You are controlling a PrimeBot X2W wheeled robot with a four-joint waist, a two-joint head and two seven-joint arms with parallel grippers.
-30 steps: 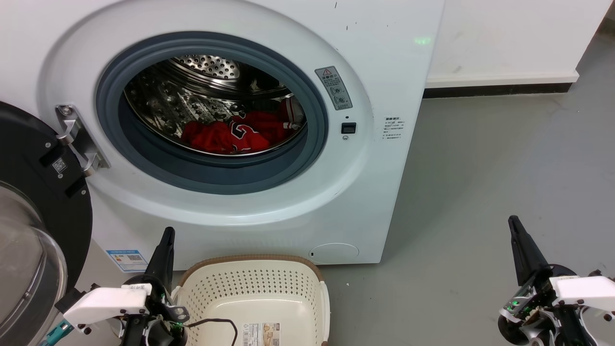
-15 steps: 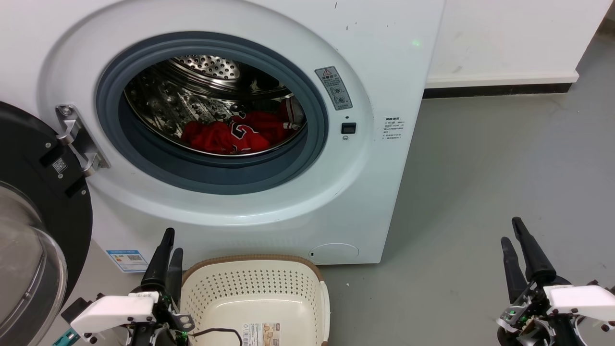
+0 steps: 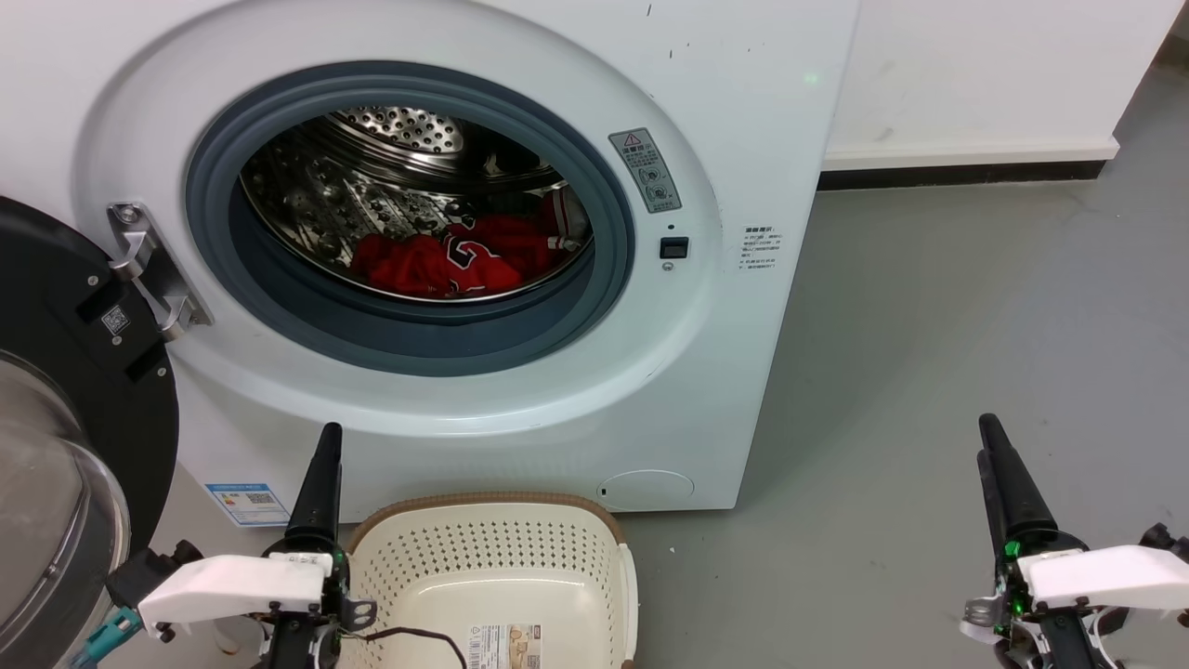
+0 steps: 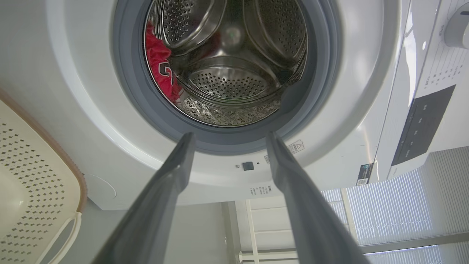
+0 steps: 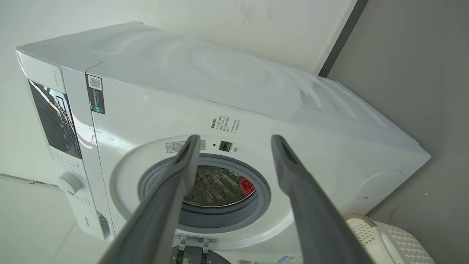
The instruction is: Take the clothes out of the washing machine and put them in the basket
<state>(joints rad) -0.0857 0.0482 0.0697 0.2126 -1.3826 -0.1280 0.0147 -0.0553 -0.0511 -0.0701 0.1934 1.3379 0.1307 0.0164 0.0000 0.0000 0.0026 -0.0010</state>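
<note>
Grey rubber seal (image 3: 209,232) rings the open mouth of the washing machine (image 3: 743,139), ahead of both sets of fingertips. Its glass door (image 3: 56,372) hangs open to the outer side of the left gripper (image 3: 325,439). The basket (image 3: 483,505) sits just beside the left fingers, well apart from the right gripper (image 3: 985,432). Half a second ago each pair showed two fingers in the head view; now they overlap there. The wrist views show both pairs spread and empty. The clothes (image 3: 446,260), crumpled red with a black-and-white numeral, lie low in the drum.

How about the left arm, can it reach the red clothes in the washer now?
Probably yes: the door is swung open, the left gripper is open and faces the drum, with nothing between it and the clothes.
</note>
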